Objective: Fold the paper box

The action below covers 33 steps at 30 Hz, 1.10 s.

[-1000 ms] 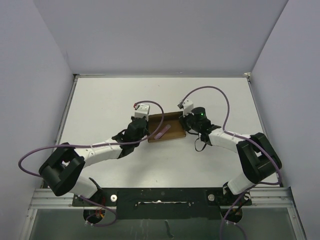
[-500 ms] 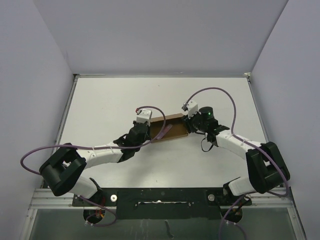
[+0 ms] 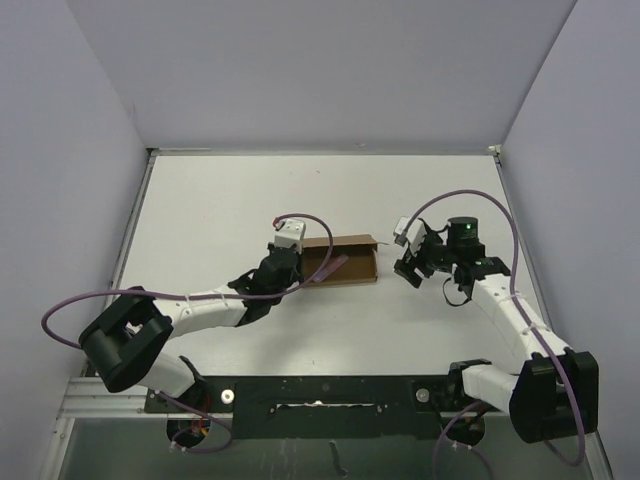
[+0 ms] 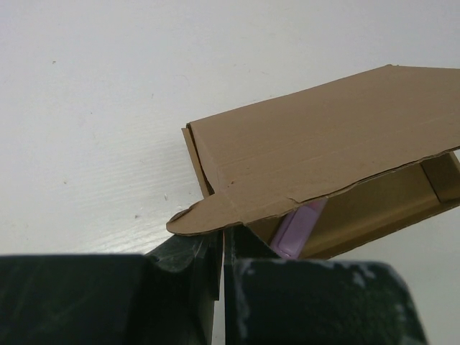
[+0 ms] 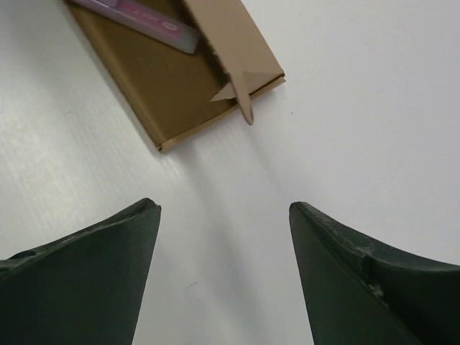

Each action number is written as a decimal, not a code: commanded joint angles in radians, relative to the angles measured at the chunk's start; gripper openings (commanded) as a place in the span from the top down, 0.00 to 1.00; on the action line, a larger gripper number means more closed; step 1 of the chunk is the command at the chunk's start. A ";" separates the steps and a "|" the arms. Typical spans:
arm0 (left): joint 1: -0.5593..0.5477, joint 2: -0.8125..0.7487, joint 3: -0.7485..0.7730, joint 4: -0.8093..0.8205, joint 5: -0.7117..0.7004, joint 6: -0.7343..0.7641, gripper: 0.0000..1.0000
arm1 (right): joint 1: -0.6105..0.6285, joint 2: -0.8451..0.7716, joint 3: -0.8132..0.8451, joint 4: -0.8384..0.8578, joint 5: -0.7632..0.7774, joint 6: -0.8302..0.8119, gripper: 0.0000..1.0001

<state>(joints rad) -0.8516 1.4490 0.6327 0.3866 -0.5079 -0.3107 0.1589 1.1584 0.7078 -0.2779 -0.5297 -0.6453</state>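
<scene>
The paper box (image 3: 350, 262) is a brown cardboard mailer lying across the middle of the table, its lid (image 4: 323, 136) raised at a slant. A small pink stick (image 4: 296, 230) lies inside. My left gripper (image 3: 297, 262) is shut on the box's left end wall (image 4: 200, 159): one finger is outside, and the other finger (image 4: 255, 241) is inside, under the lid's rounded tab. My right gripper (image 3: 409, 262) stands open a little to the right of the box, touching nothing. In the right wrist view the box's right end (image 5: 180, 86) lies ahead of the open gripper (image 5: 224, 208).
Purple cables (image 3: 470, 195) loop over both arms. The white table (image 3: 220, 200) is closed in by grey walls at the back and both sides. A metal rail (image 3: 320, 395) with the arm bases runs along the near edge.
My right gripper has opened, let go of the box's right end and drawn back to the right. The box has swung from a tilt to lie level. My left gripper has stayed shut on it.
</scene>
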 commanded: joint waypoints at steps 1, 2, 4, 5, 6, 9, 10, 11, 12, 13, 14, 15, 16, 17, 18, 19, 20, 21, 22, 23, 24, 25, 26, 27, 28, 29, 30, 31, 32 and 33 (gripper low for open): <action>-0.016 -0.009 0.035 0.014 -0.003 -0.018 1.00 | -0.039 -0.084 0.112 -0.294 -0.276 -0.274 0.24; -0.017 -0.006 0.037 0.014 -0.003 -0.018 1.00 | -0.040 -0.079 0.152 -0.356 -0.325 -0.324 0.22; -0.019 -0.004 0.041 0.012 -0.001 -0.018 1.00 | -0.031 -0.069 0.214 -0.397 -0.390 -0.328 0.18; -0.020 -0.004 0.041 0.012 -0.001 -0.019 1.00 | -0.017 -0.057 0.249 -0.416 -0.415 -0.347 0.17; -0.020 -0.005 0.040 0.009 -0.003 -0.021 1.00 | 0.014 -0.045 0.279 -0.430 -0.402 -0.353 0.17; -0.021 -0.012 0.036 0.009 -0.005 -0.026 1.00 | 0.152 -0.024 0.326 -0.405 -0.300 -0.360 0.17; -0.021 -0.014 0.037 0.009 -0.006 -0.029 1.00 | 0.200 -0.019 0.323 -0.358 -0.251 -0.349 0.17; -0.021 -0.016 0.036 0.009 -0.006 -0.030 1.00 | 0.236 -0.013 0.319 -0.326 -0.209 -0.340 0.18; -0.021 -0.017 0.037 0.008 -0.006 -0.031 1.00 | 0.264 0.000 0.319 -0.302 -0.180 -0.333 0.19; -0.020 -0.020 0.037 0.007 -0.006 -0.031 1.00 | 0.280 0.016 0.326 -0.289 -0.157 -0.330 0.21; -0.020 -0.022 0.038 0.006 -0.006 -0.031 1.00 | 0.288 0.033 0.331 -0.277 -0.134 -0.328 0.24; -0.021 -0.026 0.037 0.006 -0.006 -0.033 1.00 | 0.300 0.047 0.335 -0.266 -0.113 -0.328 0.27; -0.021 -0.027 0.036 0.005 -0.006 -0.033 1.00 | 0.304 0.058 0.335 -0.253 -0.090 -0.329 0.30; -0.021 -0.028 0.035 0.005 -0.006 -0.033 1.00 | 0.313 0.065 0.335 -0.238 -0.070 -0.331 0.32; -0.021 -0.028 0.035 0.006 -0.005 -0.033 1.00 | 0.319 0.072 0.334 -0.226 -0.052 -0.334 0.36; -0.020 -0.028 0.034 0.007 -0.005 -0.034 1.00 | 0.324 0.081 0.333 -0.216 -0.036 -0.337 0.40; -0.021 -0.027 0.033 0.008 -0.004 -0.034 1.00 | 0.329 0.090 0.334 -0.212 -0.023 -0.341 0.42; -0.021 -0.025 0.033 0.008 -0.005 -0.036 1.00 | 0.335 0.099 0.335 -0.209 -0.012 -0.347 0.44; -0.021 -0.025 0.032 0.009 -0.004 -0.037 1.00 | 0.339 0.108 0.334 -0.204 0.001 -0.348 0.45; -0.021 -0.026 0.032 0.010 -0.002 -0.038 1.00 | 0.344 0.115 0.330 -0.195 0.014 -0.351 0.47; -0.021 -0.025 0.032 0.011 -0.001 -0.039 1.00 | 0.348 0.119 0.322 -0.178 0.033 -0.351 0.48; -0.020 -0.025 0.032 0.012 0.001 -0.040 1.00 | 0.351 0.123 0.311 -0.156 0.057 -0.350 0.50; -0.021 -0.024 0.032 0.012 0.002 -0.042 1.00 | 0.352 0.126 0.302 -0.138 0.071 -0.352 0.52; -0.021 -0.025 0.032 0.012 0.002 -0.043 1.00 | 0.355 0.130 0.297 -0.126 0.083 -0.355 0.55; -0.020 -0.023 0.032 0.012 0.003 -0.043 1.00 | 0.357 0.132 0.290 -0.115 0.094 -0.355 0.58; -0.021 -0.023 0.032 0.012 0.003 -0.045 1.00 | 0.358 0.135 0.285 -0.108 0.102 -0.360 0.62; -0.021 -0.022 0.032 0.012 0.003 -0.044 1.00 | 0.358 0.137 0.280 -0.100 0.108 -0.362 0.68; -0.021 -0.023 0.032 0.012 0.003 -0.045 1.00 | 0.360 0.139 0.274 -0.094 0.112 -0.368 0.73; -0.021 -0.023 0.033 0.012 0.003 -0.045 1.00 | 0.360 0.140 0.269 -0.090 0.112 -0.373 0.76; -0.021 -0.025 0.034 0.012 0.004 -0.047 1.00 | 0.361 0.141 0.265 -0.089 0.111 -0.379 0.79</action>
<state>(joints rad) -0.8650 1.4494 0.6346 0.3836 -0.5117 -0.3374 0.5121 1.2949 0.9874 -0.4419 -0.4595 -0.9970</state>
